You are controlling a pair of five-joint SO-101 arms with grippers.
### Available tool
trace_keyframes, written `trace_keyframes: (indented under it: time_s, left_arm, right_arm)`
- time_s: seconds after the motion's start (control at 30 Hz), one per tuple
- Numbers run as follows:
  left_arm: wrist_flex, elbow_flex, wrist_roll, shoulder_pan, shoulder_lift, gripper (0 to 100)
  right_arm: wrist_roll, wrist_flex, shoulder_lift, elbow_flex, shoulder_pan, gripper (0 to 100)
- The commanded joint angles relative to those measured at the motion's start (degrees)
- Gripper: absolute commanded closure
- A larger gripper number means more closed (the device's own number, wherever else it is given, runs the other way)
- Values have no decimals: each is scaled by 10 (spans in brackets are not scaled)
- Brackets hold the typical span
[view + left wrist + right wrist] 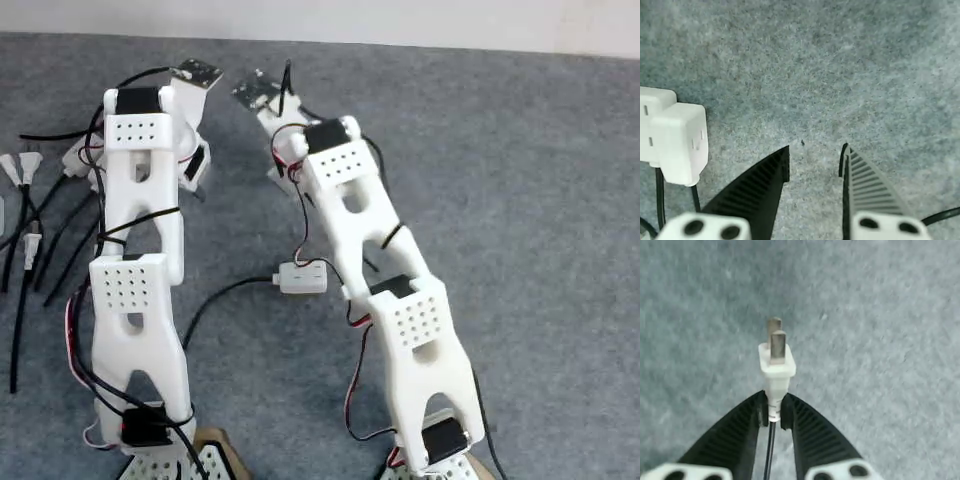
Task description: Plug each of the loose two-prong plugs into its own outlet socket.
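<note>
My right gripper [771,412] is shut on the neck of a white two-prong plug [776,360]. Its prongs point away from the fingers over bare carpet, and its black cord runs back between them. Over the carpet my left gripper [815,160] stands open with nothing between its fingers. A white outlet socket [672,140] with visible slots lies just beside it. In the high view both arms stretch toward the far side. A white outlet block [302,277] on a black cord lies between them. Loose white plugs [22,165] lie at the far left edge.
Several black cords [45,240] trail across the grey carpet left of the left arm [135,280]. Another loose plug [31,246] lies among them. The right arm [400,290] crosses the middle, and open carpet lies to its right.
</note>
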Motion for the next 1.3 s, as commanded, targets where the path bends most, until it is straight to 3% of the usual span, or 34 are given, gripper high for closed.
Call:
trace_keyframes:
  time_s: [0.0,0.07,0.27,0.5,0.77,0.9,1.1,1.27]
  left_arm:
    - [4,-5,-14,-3,-5,811]
    - [3,-7,-14,-3,6,811]
    - [-11,-8,-11,2,38,811]
    - [-8,-8,-2,7,37,811]
    - [-8,-8,-18,-11,37,811]
    - [-8,-8,-19,-14,40,811]
    - [-7,-8,-11,-7,37,811]
    - [11,-16,10,18,36,812]
  right_arm:
    - [-20,-10,-15,-58,-6,990]
    - [-24,31,-16,-95,-11,990]
    - [-21,284,-9,-283,-59,991]
    - [-18,281,-12,-254,-62,990]
    - [-22,284,-18,-400,-78,991]
    - [-35,284,-83,-259,-66,991]
    - [-30,276,-298,115,-67,991]
    - [-11,182,-433,365,-57,991]
